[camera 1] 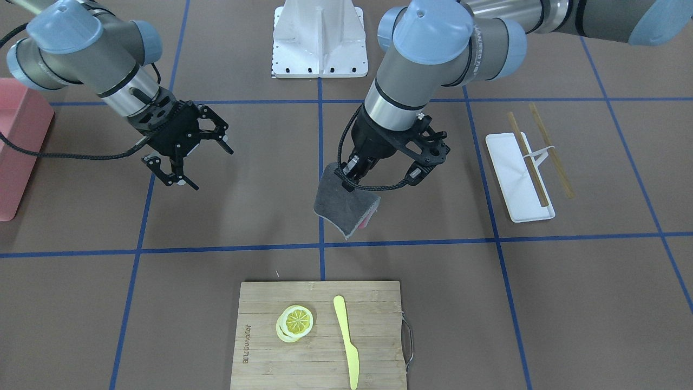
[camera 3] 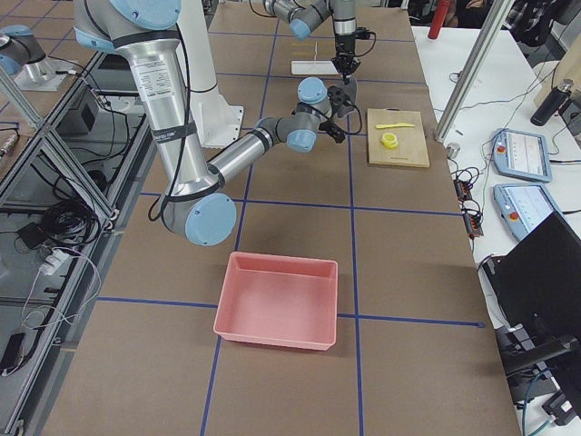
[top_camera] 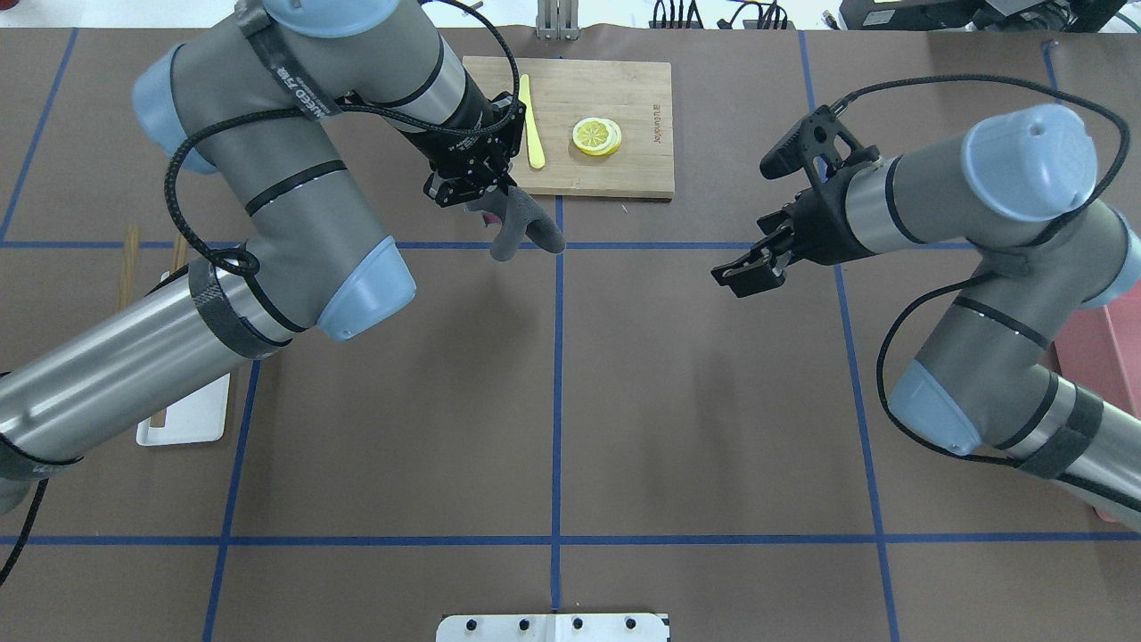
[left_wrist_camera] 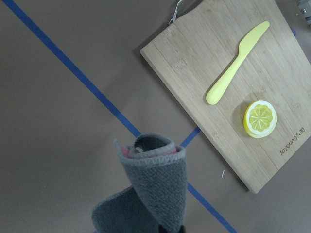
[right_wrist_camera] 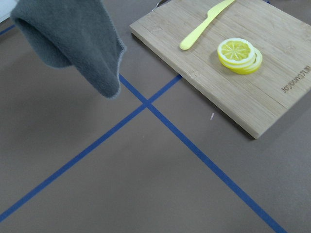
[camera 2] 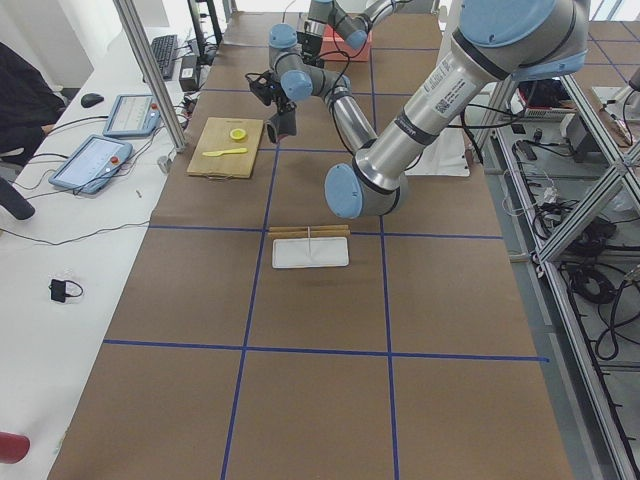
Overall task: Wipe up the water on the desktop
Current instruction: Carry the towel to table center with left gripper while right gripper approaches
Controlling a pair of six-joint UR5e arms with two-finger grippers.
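Just on the robot's side of the cutting board (camera 1: 260, 303), over a crossing of blue tape lines, a grey cloth (camera 1: 341, 203) hung folded from the left jaws, which were clamped on its top edge. Its lowest corner was clear of the desk (camera 1: 233, 216). Farther from the board, toward the robot's right, the right jaws hovered spread wide, holding nothing. Open brown desk stretched around the board except at its far edge, which lay near the desk's rim. On the board lay lemon slices (camera 1: 295, 322) and a yellow knife (camera 1: 346, 338), apart. Well off toward the robot's left, a white stand held two wooden bars up above its base. A pink bin (camera 3: 272, 313) sat well off toward the right.
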